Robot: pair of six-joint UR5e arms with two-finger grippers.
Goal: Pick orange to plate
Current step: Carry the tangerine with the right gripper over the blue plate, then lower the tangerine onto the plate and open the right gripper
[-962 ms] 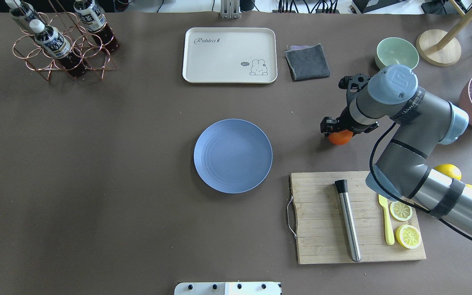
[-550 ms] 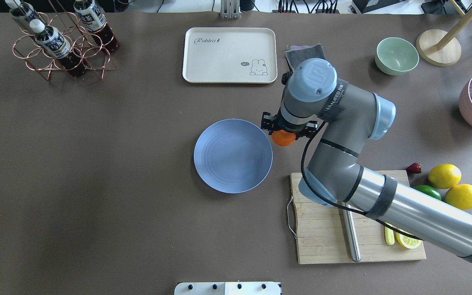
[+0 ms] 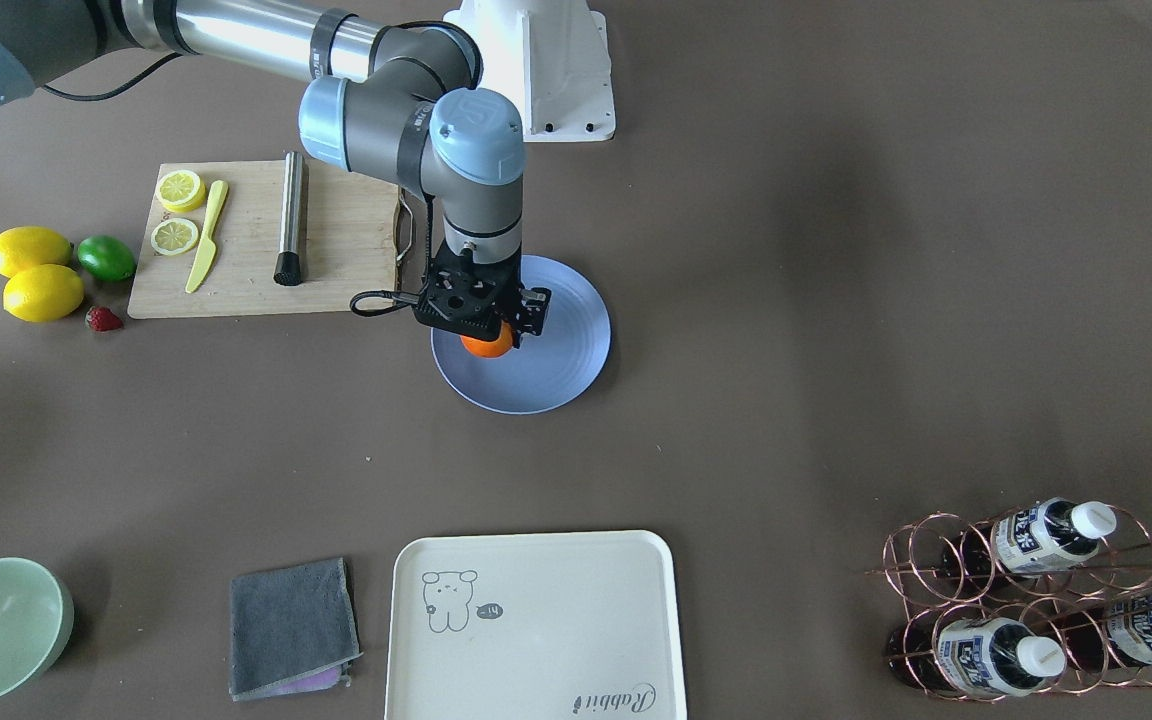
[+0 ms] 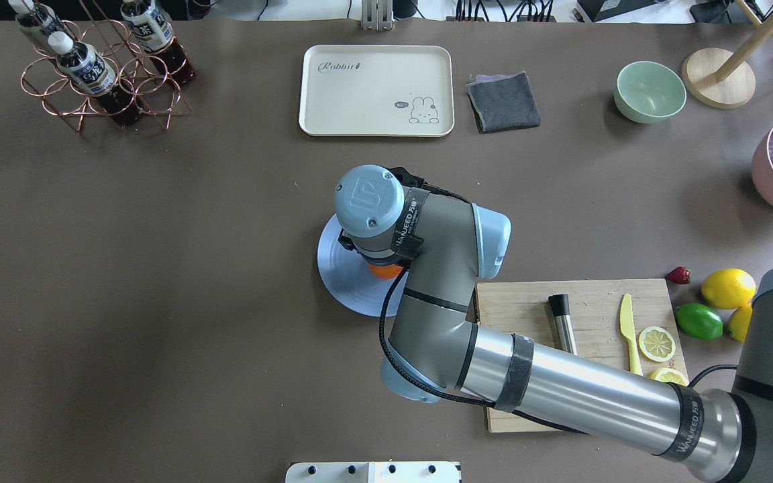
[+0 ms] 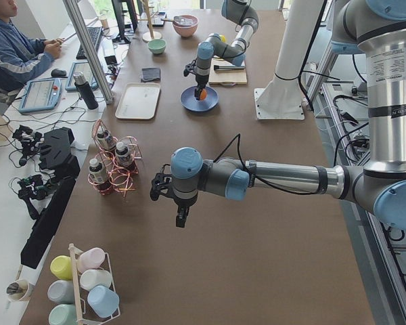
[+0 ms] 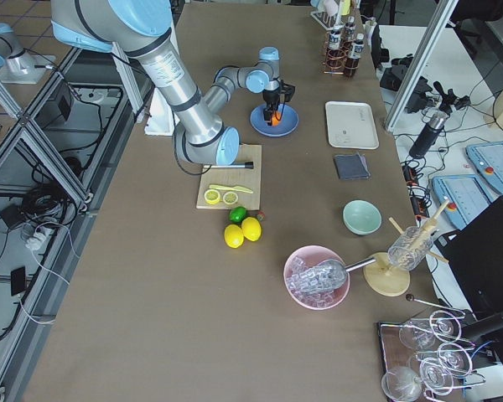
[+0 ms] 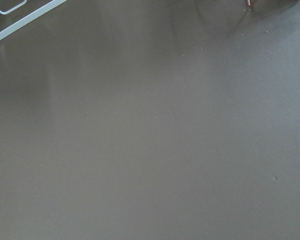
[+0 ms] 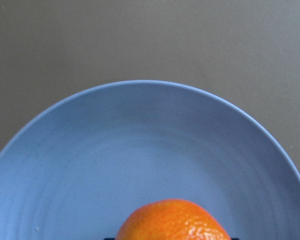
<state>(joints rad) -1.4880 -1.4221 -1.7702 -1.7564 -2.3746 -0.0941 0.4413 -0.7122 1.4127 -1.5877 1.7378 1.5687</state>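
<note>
My right gripper point(image 3: 487, 336) is shut on the orange point(image 3: 488, 344), a small bright-orange fruit, and holds it over the round periwinkle-blue plate point(image 3: 558, 368). In the overhead view the wrist hides most of the plate point(image 4: 338, 268), and only a sliver of the orange point(image 4: 384, 271) shows. The right wrist view has the orange point(image 8: 172, 220) at its bottom edge, over the plate point(image 8: 140, 145). My left gripper point(image 5: 181, 219) shows only in the exterior left view, hanging over bare table far from the plate. I cannot tell whether it is open or shut.
A cutting board point(image 4: 521, 362) with a metal muddler, a yellow knife and lemon slices lies right of the plate. Two lemons point(image 4: 727, 287), a lime point(image 4: 698, 320) and a strawberry sit beyond it. Farther back are a cream tray point(image 4: 376, 90), a grey cloth point(image 4: 504, 100), a green bowl point(image 4: 649, 90) and a bottle rack point(image 4: 101, 74).
My right arm has swept left with the orange, from well right of the plate, past its right rim, to above the plate.
</note>
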